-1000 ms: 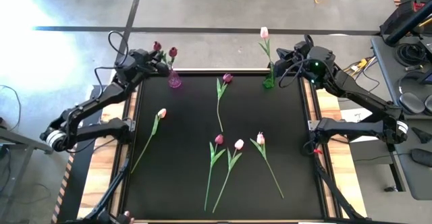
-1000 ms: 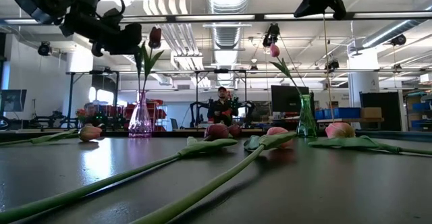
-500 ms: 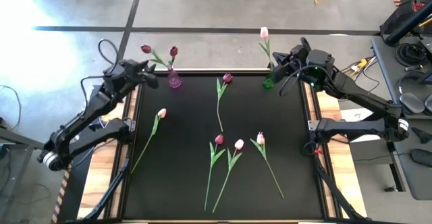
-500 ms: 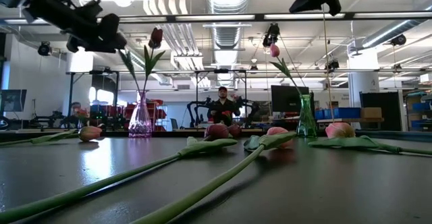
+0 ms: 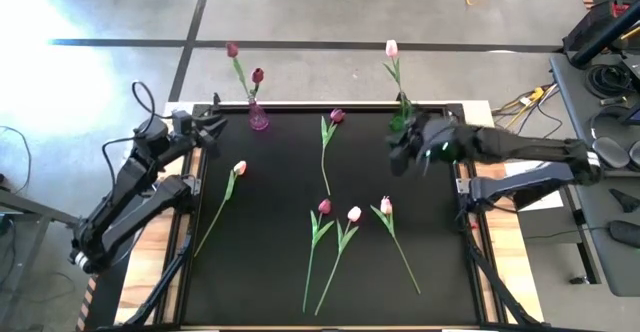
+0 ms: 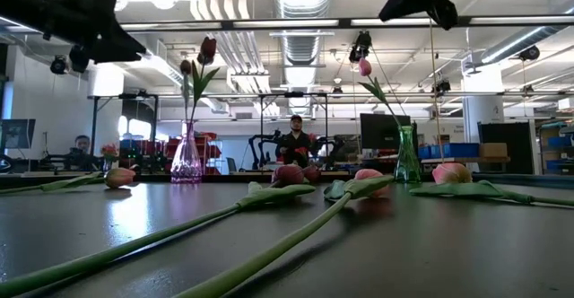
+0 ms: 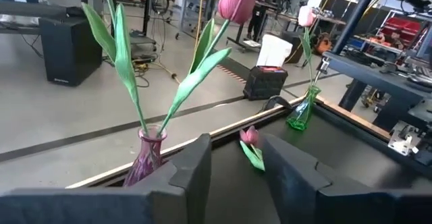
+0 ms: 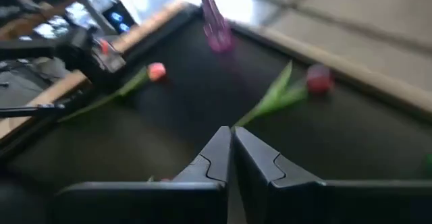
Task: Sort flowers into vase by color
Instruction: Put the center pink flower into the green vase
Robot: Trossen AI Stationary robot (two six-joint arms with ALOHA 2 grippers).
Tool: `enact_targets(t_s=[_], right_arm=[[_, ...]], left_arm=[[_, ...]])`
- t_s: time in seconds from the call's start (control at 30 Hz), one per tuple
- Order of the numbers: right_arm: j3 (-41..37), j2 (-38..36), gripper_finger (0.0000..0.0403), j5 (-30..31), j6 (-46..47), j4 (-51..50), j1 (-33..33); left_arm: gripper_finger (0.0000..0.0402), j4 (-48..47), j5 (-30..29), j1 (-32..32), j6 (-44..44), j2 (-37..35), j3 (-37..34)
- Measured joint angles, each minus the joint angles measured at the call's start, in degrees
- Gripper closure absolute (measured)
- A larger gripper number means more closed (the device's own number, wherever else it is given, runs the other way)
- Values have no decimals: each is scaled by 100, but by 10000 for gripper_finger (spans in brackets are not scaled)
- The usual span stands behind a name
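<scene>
On the black table [image 5: 300, 222] I judged the sorting under halfway done. Two dark magenta tulips [image 5: 257, 76] stood in the purple vase [image 5: 258, 120] at the far left edge, and one pale tulip [image 5: 391, 48] stood in the green vase [image 5: 400, 122] at the far right edge. Five flowers lay loose on the table: two magenta [image 5: 337, 116], three pale [image 5: 239, 168]. My right gripper [image 5: 405, 157] hovered over the mat near the green vase, fingers pressed together, empty. My left gripper [image 5: 207, 127] hung beside the purple vase, fingers apart, holding nothing.
</scene>
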Motion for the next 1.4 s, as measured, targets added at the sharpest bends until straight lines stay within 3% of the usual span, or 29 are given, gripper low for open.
enact_targets(t_s=[0.2, 0.4, 0.53, 0.63, 0.83, 1.0, 1.23, 1.4], right_arm=[[0, 1063, 375, 791, 2534, -195, 1402], [56, 2370, 353, 804, 5085, 273, 2277], [575, 3342, 320, 738, 6128, 151, 2557], [1146, 4033, 285, 421, 6579, -163, 2581], [2279, 5254, 215, -986, 7396, -1070, 2405], [2776, 5813, 190, -1667, 7868, -1259, 2177], [2794, 6020, 216, -1945, 7580, -1282, 1852], [2774, 5997, 297, -1896, 6769, -1428, 1666]], left_arm=[[343, -556, 1, 1, -70, -398, 0], [386, -530, 1, 1, -67, -576, 0], [400, -534, 3, 1, -66, -597, 0], [399, -536, 3, 1, -66, -581, 0], [401, -538, 121, 1, -66, -501, -36], [401, -479, 125, 6, -66, -455, -74], [401, -478, 122, 6, -66, -444, -76], [401, -477, 106, 6, -66, -444, -94]])
